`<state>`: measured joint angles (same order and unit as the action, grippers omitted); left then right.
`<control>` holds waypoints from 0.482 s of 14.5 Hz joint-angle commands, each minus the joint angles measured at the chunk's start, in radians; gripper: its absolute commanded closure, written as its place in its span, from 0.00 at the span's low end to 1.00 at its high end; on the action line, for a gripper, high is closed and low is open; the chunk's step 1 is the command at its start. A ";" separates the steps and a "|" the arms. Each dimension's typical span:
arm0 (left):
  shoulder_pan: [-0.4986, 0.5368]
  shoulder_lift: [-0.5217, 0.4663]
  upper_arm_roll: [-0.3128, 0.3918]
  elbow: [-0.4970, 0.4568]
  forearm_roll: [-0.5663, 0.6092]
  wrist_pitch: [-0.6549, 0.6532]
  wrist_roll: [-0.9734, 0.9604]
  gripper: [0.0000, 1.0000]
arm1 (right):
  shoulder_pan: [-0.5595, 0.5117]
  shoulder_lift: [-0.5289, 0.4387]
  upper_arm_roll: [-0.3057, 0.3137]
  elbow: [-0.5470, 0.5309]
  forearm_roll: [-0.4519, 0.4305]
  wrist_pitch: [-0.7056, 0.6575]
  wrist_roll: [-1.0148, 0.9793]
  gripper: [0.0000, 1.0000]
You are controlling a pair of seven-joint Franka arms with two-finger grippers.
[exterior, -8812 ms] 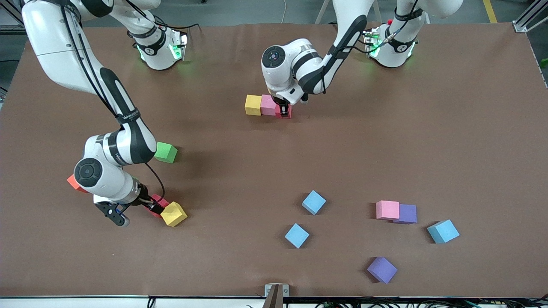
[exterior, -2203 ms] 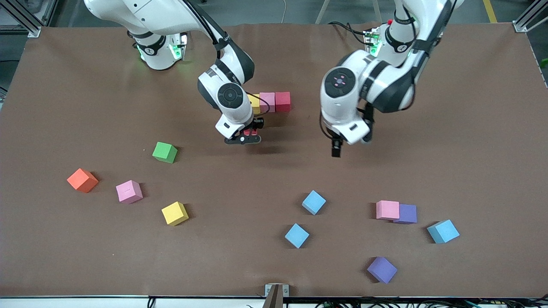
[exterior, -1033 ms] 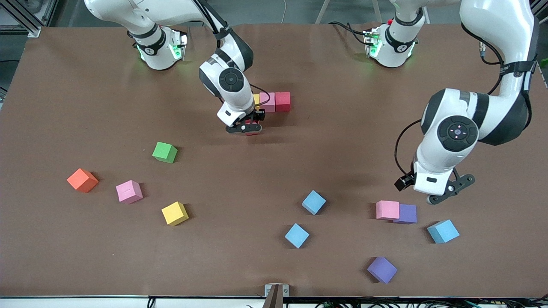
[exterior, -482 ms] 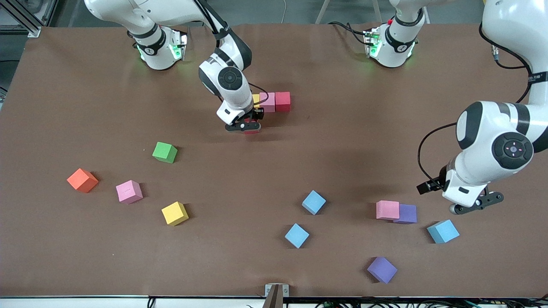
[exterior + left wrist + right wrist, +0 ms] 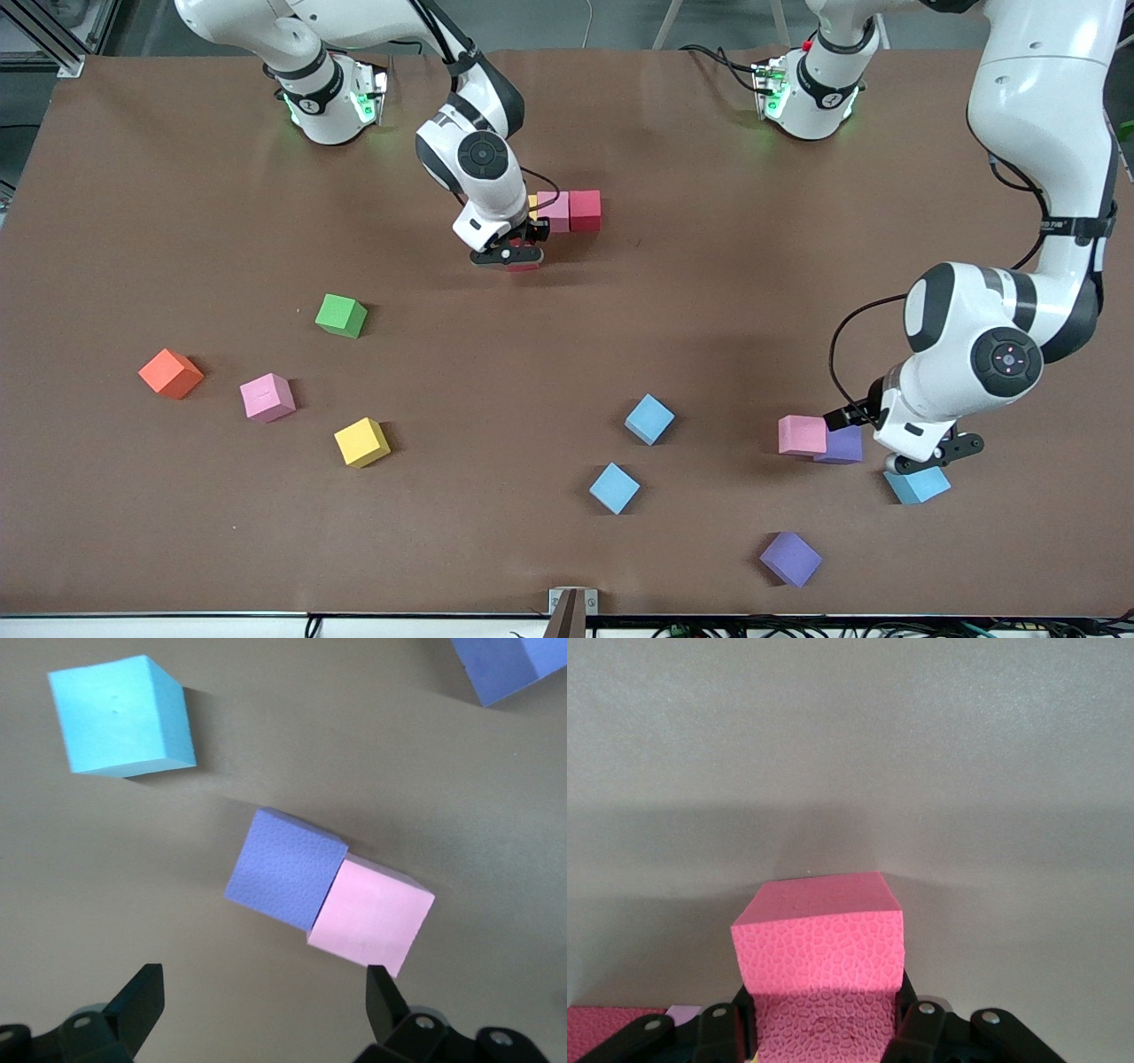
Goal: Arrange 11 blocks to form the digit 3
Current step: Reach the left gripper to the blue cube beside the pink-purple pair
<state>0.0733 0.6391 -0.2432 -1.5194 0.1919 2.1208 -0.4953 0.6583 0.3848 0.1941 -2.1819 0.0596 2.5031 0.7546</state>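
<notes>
A short row of blocks lies mid-table: a yellow one (image 5: pixel 532 205) mostly hidden by the right arm, a pink one (image 5: pixel 555 211) and a red one (image 5: pixel 585 210). My right gripper (image 5: pixel 512 258) (image 5: pixel 819 1020) is shut on another red block (image 5: pixel 524 260) (image 5: pixel 819 943), low over the table by the row's yellow end. My left gripper (image 5: pixel 930 453) (image 5: pixel 263 1008) hangs open over the table between a purple block (image 5: pixel 843 445) (image 5: pixel 283 868) and a light blue block (image 5: pixel 919 486) (image 5: pixel 122 716). A pink block (image 5: pixel 802 435) (image 5: pixel 372 917) touches that purple one.
Loose on the table are a green block (image 5: pixel 341 315), an orange cube (image 5: pixel 170 373), a pink block (image 5: pixel 267 396), a yellow block (image 5: pixel 361 442), two light blue blocks (image 5: pixel 649 418) (image 5: pixel 614 487) and a second purple block (image 5: pixel 790 558) (image 5: pixel 509 665).
My left arm has swung from the table's edge toward the pink and purple pair and come lower. My right gripper has crept toward the row with the red block.
</notes>
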 commanded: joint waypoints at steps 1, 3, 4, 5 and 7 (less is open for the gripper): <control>0.009 0.031 0.013 0.059 0.019 0.004 0.018 0.00 | 0.015 -0.046 -0.007 -0.045 0.014 0.002 0.012 0.92; 0.022 0.048 0.034 0.061 0.089 0.065 0.023 0.00 | 0.015 -0.046 -0.007 -0.045 0.014 0.002 0.011 0.92; 0.037 0.065 0.044 0.061 0.093 0.102 0.024 0.00 | 0.015 -0.046 -0.007 -0.052 0.014 0.002 0.012 0.91; 0.042 0.074 0.059 0.067 0.095 0.143 0.026 0.00 | 0.015 -0.046 -0.005 -0.052 0.014 0.002 0.012 0.91; 0.040 0.100 0.100 0.076 0.096 0.229 0.027 0.00 | 0.015 -0.044 -0.005 -0.052 0.014 0.002 0.012 0.91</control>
<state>0.1136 0.6990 -0.1705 -1.4824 0.2712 2.2885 -0.4841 0.6600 0.3779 0.1941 -2.1922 0.0596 2.5030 0.7548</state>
